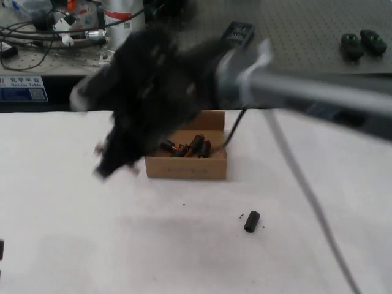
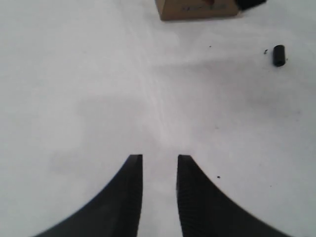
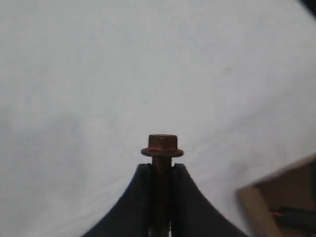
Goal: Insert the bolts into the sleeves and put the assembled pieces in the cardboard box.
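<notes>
While pinching a flange bolt [image 3: 162, 146] by the shank in the right gripper [image 3: 161, 170] — hex head clear of the tips — hovers just left of the cardboard box [image 1: 185, 167]. Left gripper [image 2: 159, 158] narrowly parted, empty; black sleeve [image 2: 279, 55] well away, far right of it.

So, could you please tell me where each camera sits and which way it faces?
High view: behind the arms, looking forward and down over the bench; an arm hangs over the box, a sleeve lies nearer.
Left wrist view: on the left wrist, facing along the open left jaws towards box and sleeve.
Right wrist view: on the right wrist, facing past the right jaws, shut on a bolt; a box corner shows.
Shared: all three show the box; high and left wrist views share the sleeve.
</notes>
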Robot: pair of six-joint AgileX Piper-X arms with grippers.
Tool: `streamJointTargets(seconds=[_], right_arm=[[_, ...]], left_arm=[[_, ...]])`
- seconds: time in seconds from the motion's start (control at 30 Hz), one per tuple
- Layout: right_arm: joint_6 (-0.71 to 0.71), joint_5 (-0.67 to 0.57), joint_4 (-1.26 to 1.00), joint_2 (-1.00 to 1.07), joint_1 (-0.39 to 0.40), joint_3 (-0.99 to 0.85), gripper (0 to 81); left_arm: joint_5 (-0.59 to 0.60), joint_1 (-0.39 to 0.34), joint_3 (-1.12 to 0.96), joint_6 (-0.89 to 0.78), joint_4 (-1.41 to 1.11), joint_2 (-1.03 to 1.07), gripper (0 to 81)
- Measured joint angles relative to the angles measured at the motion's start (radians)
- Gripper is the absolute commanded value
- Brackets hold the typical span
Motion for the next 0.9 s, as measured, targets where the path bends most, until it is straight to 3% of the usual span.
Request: streamJointTargets(seconds=[0.17,0.3,0.57,0.7,0.8,0.9], right_arm=[[0.025,0.000,0.080,-0.128,-0.093,-0.004,2.8],[0.031,0.004,0.142,-0.258,-0.190,0.028,2.8],[0.031,0.006,0.158,-0.493,-0.318,0.240,2.8],[0.031,0.006,0.153,-0.596,-0.363,0.363,2.8],[0.031,0.006,0.147,-0.678,-0.397,0.451,2.8],[0.031,0.008,0.128,-0.805,-0.447,0.574,2.8]], left_arm=[[0.075,-0.004,-0.082,0.003,-0.001,0.089,18.2],[0.114,-0.048,-0.176,0.003,-0.001,0.222,18.2],[0.117,-0.245,-0.342,-0.004,-0.003,0.496,18.2],[0.058,-0.374,-0.408,-0.015,-0.003,0.629,18.2],[0.009,-0.512,-0.493,-0.031,-0.016,0.794,18.2],[-0.029,-0.562,-0.544,-0.052,-0.033,0.884,18.2]])
